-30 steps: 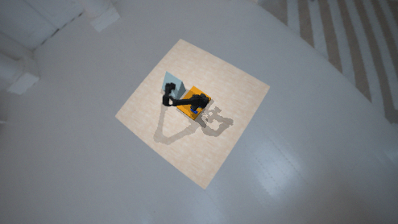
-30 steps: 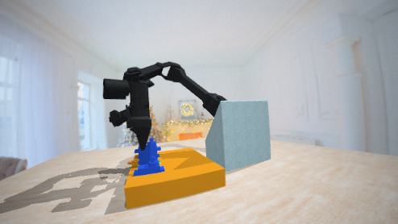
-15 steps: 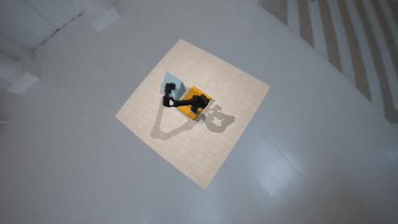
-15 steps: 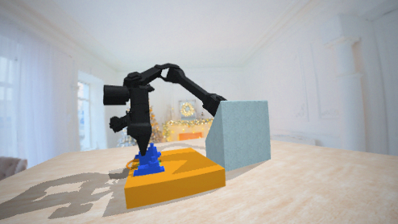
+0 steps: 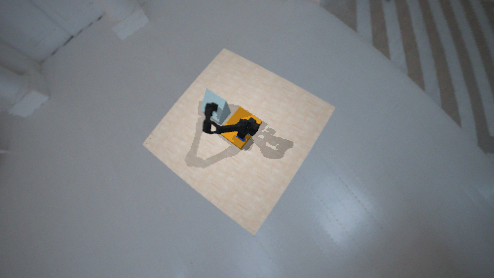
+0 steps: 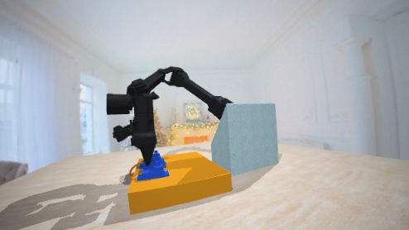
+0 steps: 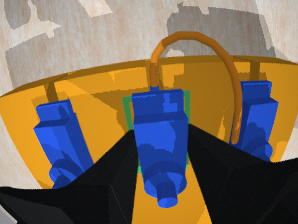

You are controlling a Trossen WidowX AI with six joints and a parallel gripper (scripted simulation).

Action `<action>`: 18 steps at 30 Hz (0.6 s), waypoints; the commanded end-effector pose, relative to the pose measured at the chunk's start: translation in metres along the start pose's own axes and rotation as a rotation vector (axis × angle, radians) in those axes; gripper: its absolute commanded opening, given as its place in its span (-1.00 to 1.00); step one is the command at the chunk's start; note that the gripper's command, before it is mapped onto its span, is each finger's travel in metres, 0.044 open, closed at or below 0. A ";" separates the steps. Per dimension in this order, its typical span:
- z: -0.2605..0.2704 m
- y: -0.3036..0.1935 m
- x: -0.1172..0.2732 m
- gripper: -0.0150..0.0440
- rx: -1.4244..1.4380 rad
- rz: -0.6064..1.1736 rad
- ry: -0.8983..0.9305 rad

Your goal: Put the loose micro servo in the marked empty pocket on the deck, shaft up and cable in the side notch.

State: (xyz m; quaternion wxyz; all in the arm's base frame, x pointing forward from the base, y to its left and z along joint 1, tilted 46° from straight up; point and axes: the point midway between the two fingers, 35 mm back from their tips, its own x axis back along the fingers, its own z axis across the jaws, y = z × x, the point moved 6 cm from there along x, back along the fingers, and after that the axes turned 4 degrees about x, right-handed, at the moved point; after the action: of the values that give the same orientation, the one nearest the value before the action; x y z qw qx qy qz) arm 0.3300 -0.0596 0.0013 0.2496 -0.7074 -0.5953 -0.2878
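My gripper (image 6: pixel 147 164) (image 7: pixel 160 133) is shut on the loose blue micro servo (image 7: pixel 161 132), its shaft pointing up toward the wrist camera. In the wrist view the servo covers most of the green-marked pocket (image 7: pixel 128 111) in the orange deck (image 6: pixel 182 196) (image 7: pixel 25 117); green shows along both its sides. It looks larger than its neighbours, so apparently a little above the deck. Its orange cable (image 7: pixel 187 35) leaves the back end over the side notch and loops right. In the exterior view the servos overlap, so ear contact is hidden.
Two blue servos sit in the deck beside the pocket, one at left (image 7: pixel 56 127) and one at right (image 7: pixel 259 112), close to the fingers. A pale blue block (image 6: pixel 252 136) (image 5: pixel 216 106) stands next to the deck on the wooden table (image 5: pixel 250 200).
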 end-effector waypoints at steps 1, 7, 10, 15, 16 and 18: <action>0.001 0.000 -0.003 -0.49 0.008 -0.007 -0.004; 0.001 0.000 -0.008 -0.40 0.008 -0.007 -0.005; 0.001 -0.001 -0.008 -0.14 0.008 -0.007 -0.005; 0.001 -0.001 -0.005 0.14 0.008 -0.007 -0.004; 0.001 -0.001 0.000 0.14 0.008 -0.007 -0.004; 0.001 -0.002 0.015 0.14 0.008 -0.007 -0.003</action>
State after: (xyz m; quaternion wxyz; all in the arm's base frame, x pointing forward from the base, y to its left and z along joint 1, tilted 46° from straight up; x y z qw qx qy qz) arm 0.3261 -0.0613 -0.0020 0.2533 -0.7095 -0.5952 -0.2794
